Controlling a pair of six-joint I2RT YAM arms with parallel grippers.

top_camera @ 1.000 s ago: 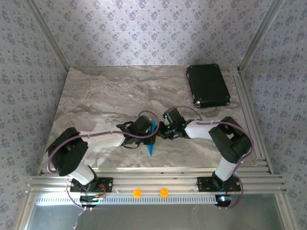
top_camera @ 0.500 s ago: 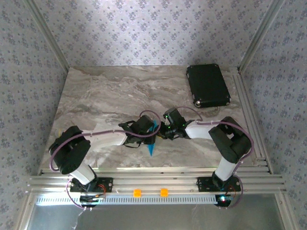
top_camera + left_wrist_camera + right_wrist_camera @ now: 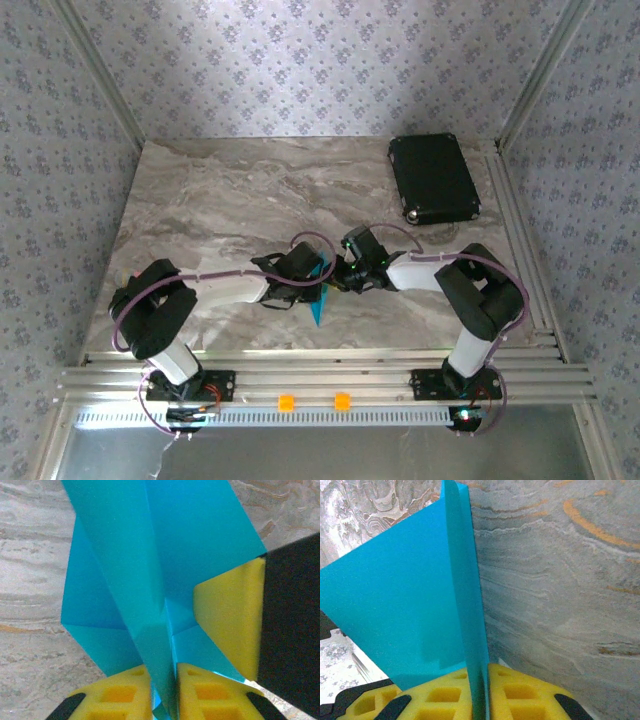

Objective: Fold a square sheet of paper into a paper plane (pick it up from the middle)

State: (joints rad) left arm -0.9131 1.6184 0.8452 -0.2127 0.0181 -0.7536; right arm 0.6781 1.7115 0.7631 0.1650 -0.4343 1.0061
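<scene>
The square sheet of paper, bright cyan-blue, stands folded into the paper plane point(image 3: 319, 305), a narrow dart whose tip points at the table's near edge. My left gripper point(image 3: 311, 281) is still part open around its central fold from the left; in the left wrist view the yellow pads point(image 3: 120, 695) stand either side of that ridge of the plane point(image 3: 150, 555). My right gripper point(image 3: 336, 279) is shut on the fold from the right, and its yellow finger point(image 3: 227, 620) shows beside the paper. In the right wrist view the right gripper point(image 3: 480, 692) clamps the upright crease of the plane point(image 3: 405, 615).
A black rectangular case point(image 3: 433, 180) lies at the back right of the marble table point(image 3: 220, 210). Aluminium rails run along the right side and near edge, with two orange tabs point(image 3: 286, 402) on the front rail. Patterned walls enclose the table.
The left gripper has partly closed around the paper's central fold, and the left arm has shifted slightly right. The right gripper has kept its hold without moving.
</scene>
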